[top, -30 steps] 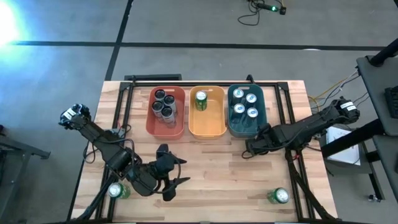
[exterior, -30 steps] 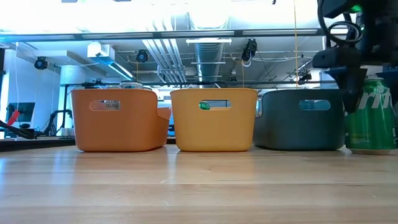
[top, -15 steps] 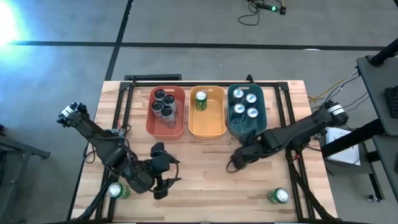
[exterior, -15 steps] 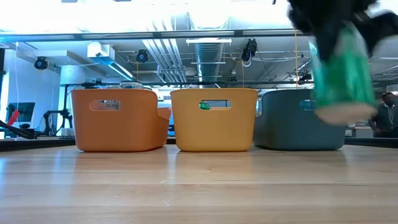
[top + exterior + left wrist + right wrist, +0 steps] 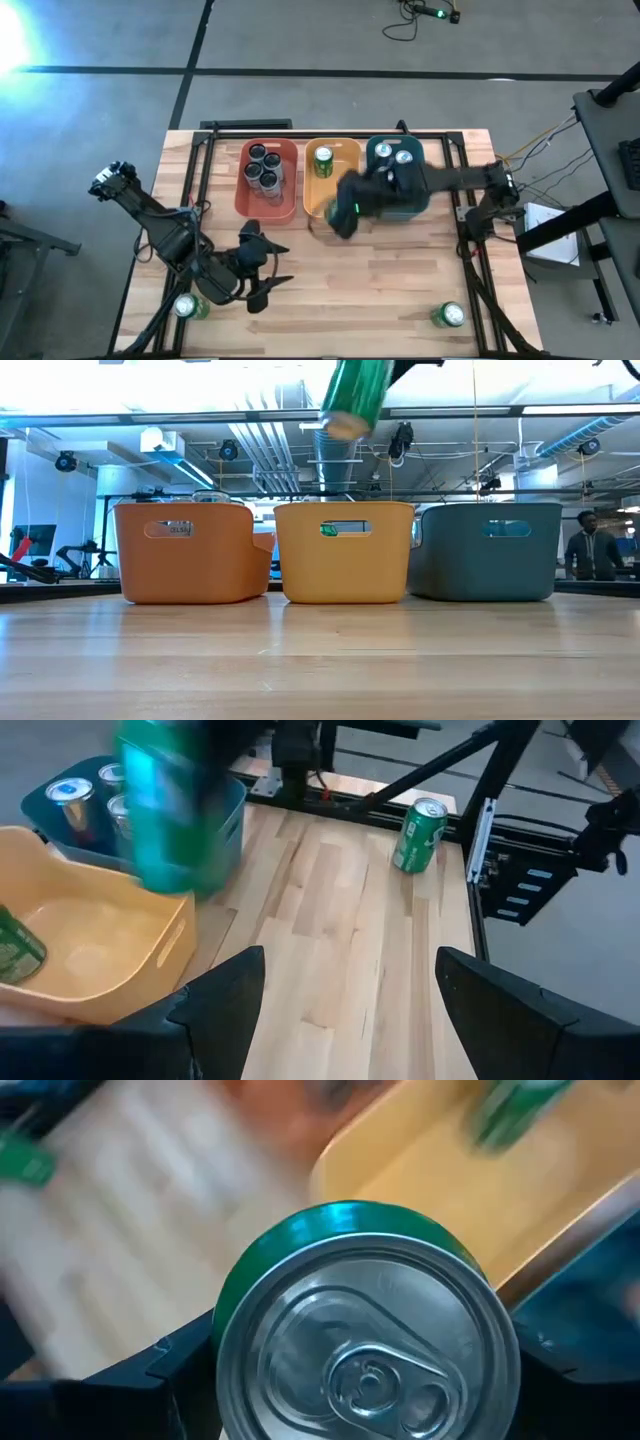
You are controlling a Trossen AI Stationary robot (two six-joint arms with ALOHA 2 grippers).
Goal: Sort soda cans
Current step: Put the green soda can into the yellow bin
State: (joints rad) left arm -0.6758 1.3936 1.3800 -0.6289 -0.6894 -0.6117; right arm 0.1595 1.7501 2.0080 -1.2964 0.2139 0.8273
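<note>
Left gripper low over the table's near-left part, fingers spread open, empty; one green can stands by its arm at the near-left corner. Red tub holds black cans. Yellow tub holds one green can. Right gripper in the air over the yellow tub's near-right edge, fingers clamped on a green can, tilted, raised above the tub rims. Teal tub holds pale blue cans. Another green can stands at the near-right corner.
</note>
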